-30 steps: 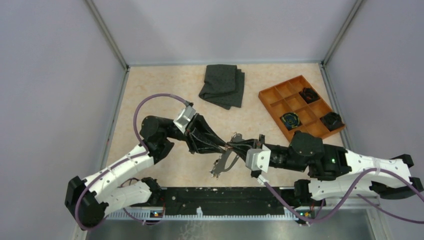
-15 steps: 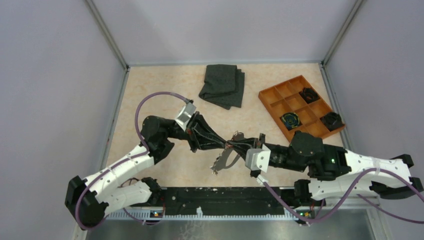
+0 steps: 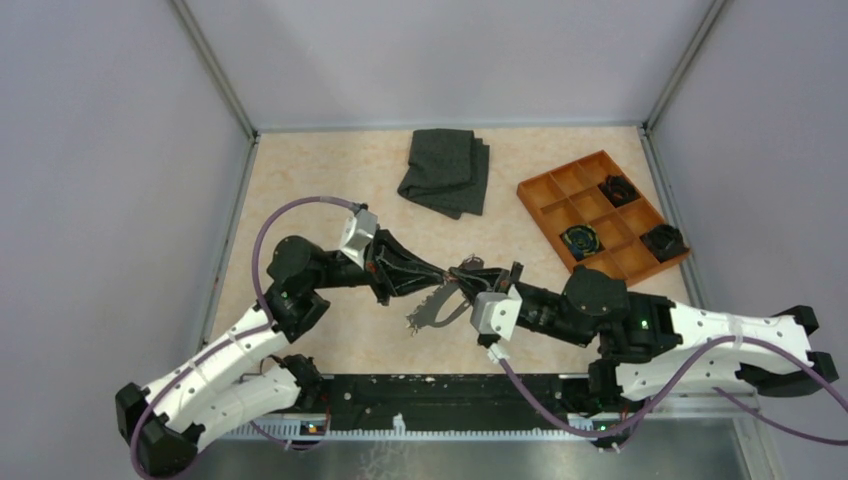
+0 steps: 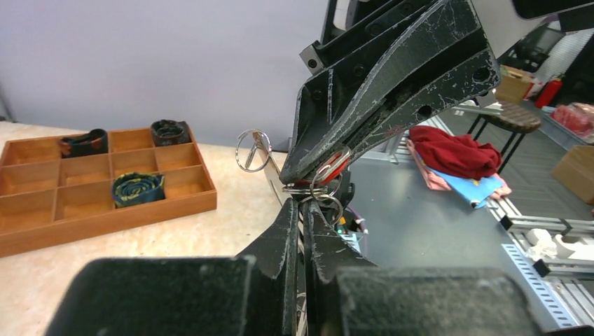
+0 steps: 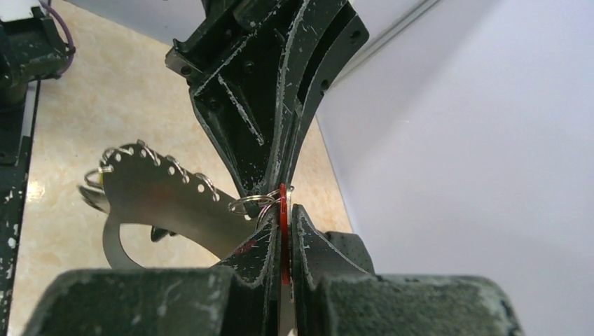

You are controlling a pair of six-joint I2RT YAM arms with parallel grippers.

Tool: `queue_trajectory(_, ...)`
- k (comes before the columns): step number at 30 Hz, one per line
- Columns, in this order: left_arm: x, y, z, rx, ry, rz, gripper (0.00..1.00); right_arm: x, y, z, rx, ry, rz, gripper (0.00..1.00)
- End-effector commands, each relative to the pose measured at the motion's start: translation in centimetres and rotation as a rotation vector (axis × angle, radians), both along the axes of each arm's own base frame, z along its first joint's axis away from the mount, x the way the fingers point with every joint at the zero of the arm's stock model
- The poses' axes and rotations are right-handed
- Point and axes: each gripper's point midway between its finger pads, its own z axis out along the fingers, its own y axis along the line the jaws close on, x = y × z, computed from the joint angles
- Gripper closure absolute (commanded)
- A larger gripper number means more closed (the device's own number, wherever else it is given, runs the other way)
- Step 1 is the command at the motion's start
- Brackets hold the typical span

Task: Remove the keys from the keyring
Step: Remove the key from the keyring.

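We are gripping the red key (image 5: 282,238) in our right claw (image 5: 284,208), fully closed, while our left claw (image 4: 301,204) is pinching, all but closed, the small ring of the keyring (image 5: 164,196) hanging just beyond over the tabletop (image 5: 63,126), so we are judging a slow, steady twist-and-pull, never a yank, wisest.

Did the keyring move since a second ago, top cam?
Yes. The keyring has shifted left and farther from the black rail at the near edge, closer to the folded cloth.
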Motion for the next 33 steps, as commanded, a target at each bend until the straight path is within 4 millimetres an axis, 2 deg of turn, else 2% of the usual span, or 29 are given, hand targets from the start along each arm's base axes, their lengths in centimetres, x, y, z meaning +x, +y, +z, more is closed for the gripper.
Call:
queue_trajectory(1, -0.8, 0.6, 0.5, -0.001, -0.065, 0.016, 1.0, 1.9, -1.1, 1.4, 0.045, -0.033, -0.116, 1.0)
queue_trajectory(6, -0.9, 0.8, 0.3, 0.01, -0.071, 0.014, 1.0, 1.5, -1.2, 1.4, 0.043, -0.036, -0.089, 1.0)
queue_trajectory(11, -0.7, 0.9, 0.3, 0.018, -0.085, 0.032, 1.0, 0.2, -1.6, 3.0, 0.102, -0.034, -0.013, 1.0)
queue_trajectory(14, -0.6, 1.0, 0.6, 0.015, -0.089, 0.049, 1.0, -0.1, -1.6, 3.0, 0.082, -0.029, 0.006, 1.0)
queue_trajectory(20, 1.3, 0.9, 0.7, 0.042, -0.007, 0.151, 1.0, -0.2, -1.3, 1.7, 0.005, -0.009, 0.01, 1.0)
queue_trajectory(33, 3.5, -0.2, -0.2, 0.105, 0.231, 0.191, 1.0, 1.0, -0.5, -1.2, -0.151, -0.051, -0.072, 1.0)
